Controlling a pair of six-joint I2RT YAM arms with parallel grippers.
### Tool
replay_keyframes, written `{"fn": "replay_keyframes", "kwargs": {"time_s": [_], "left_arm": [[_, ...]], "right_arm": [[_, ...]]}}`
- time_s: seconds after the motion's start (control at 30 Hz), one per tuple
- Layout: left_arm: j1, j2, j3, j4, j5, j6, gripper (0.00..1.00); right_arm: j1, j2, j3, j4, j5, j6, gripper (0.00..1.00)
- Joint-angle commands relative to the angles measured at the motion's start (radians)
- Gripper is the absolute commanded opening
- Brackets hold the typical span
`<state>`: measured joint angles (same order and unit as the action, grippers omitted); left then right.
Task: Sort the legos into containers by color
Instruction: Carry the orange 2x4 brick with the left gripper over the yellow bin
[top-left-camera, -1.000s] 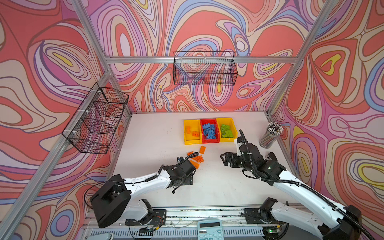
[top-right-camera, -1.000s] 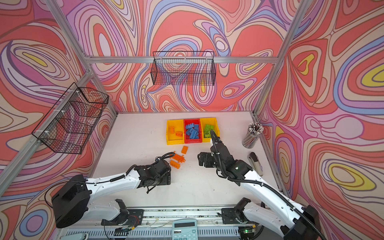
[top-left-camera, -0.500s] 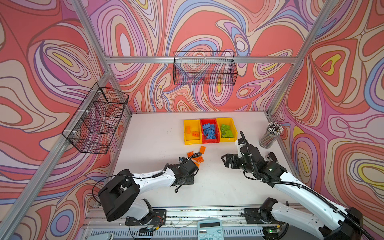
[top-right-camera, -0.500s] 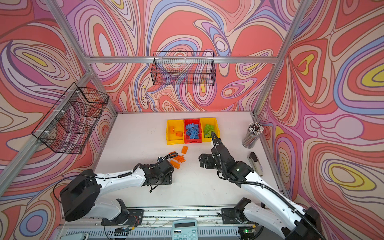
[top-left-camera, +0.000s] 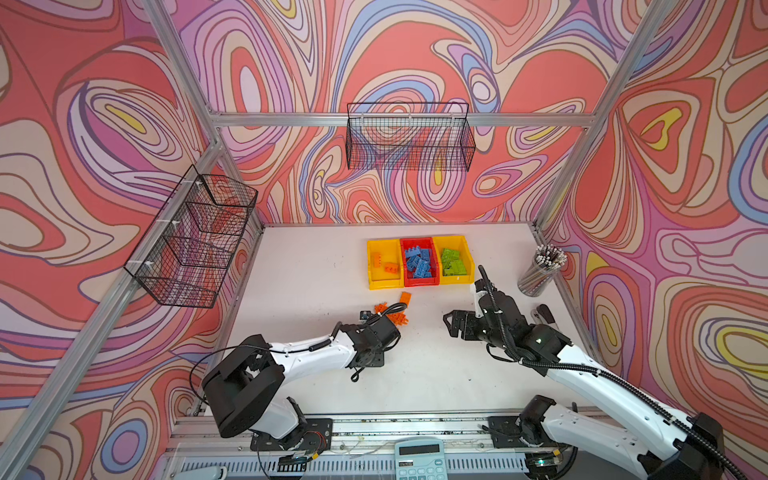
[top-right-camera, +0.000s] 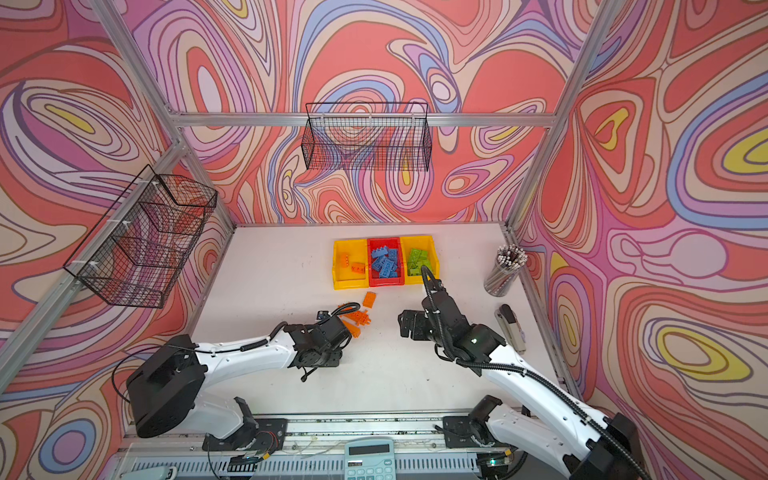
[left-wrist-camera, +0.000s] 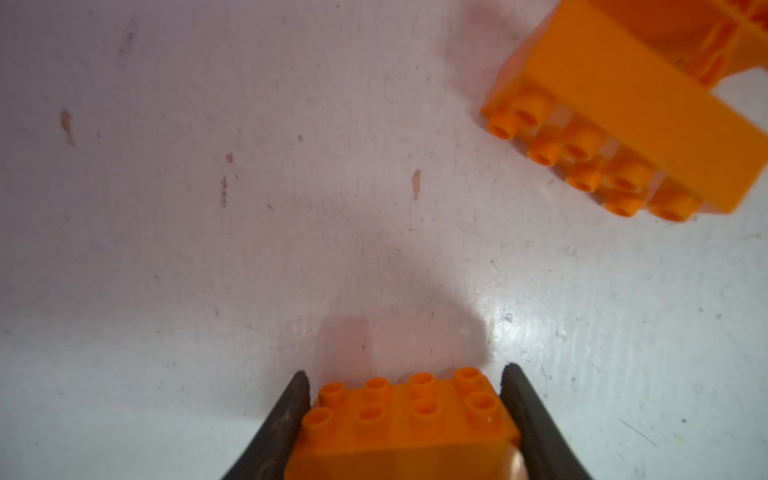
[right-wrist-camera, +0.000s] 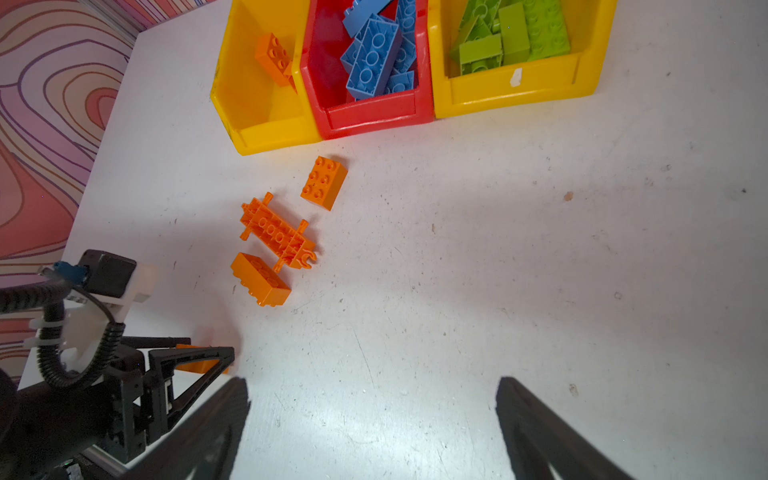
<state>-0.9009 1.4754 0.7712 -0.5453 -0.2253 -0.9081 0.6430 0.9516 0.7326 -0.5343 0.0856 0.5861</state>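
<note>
The left jaws pinch an orange two-by-four brick by its short ends, one jaw against each end, all eight studs showing. The jaws stand partly closed, no wider than the brick is long. Whether the brick is clear of the bench cannot be told.

Just beyond these jaws a second orange brick lies on its side, studs pointing sideways. Beside it, perhaps touching, lies the jagged orange piece, flat, with pegs sticking out along its edges. Past that, a little apart, a two-by-three orange brick sits studs up, just in front of the bins.

The right jaws are spread wide with nothing between them, hanging over bare bench right of the loose orange pieces and well apart from them.

The three bins stand side by side, walls touching, near the middle of the bench's far edge. The left yellow bin holds orange bricks, the red bin holds blue bricks, and the right yellow bin holds lime green bricks.
</note>
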Motion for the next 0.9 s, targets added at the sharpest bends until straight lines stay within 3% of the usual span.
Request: {"fn": "replay_keyframes", "kwargs": {"time_s": [0.0,0.33,0.87], "left_arm": [[-0.004,0.000,0.061,-0.102,-0.077,0.024,0.39],[0.055,0.106,0.281,-0.156,-0.143,0.158,0.38],[0.285,0.415,0.794,-0.133,0.002,0.374,0.34]], "right_arm": [[0.006,-0.008,-0.019,0.011,0.015,-0.002,0.98],[0.006,-0.033,-0.021,-0.010,0.031,-0.010,0.98],[0.006,-0.052,-0.015,-0.035,0.063,-0.005,0.98]]}}
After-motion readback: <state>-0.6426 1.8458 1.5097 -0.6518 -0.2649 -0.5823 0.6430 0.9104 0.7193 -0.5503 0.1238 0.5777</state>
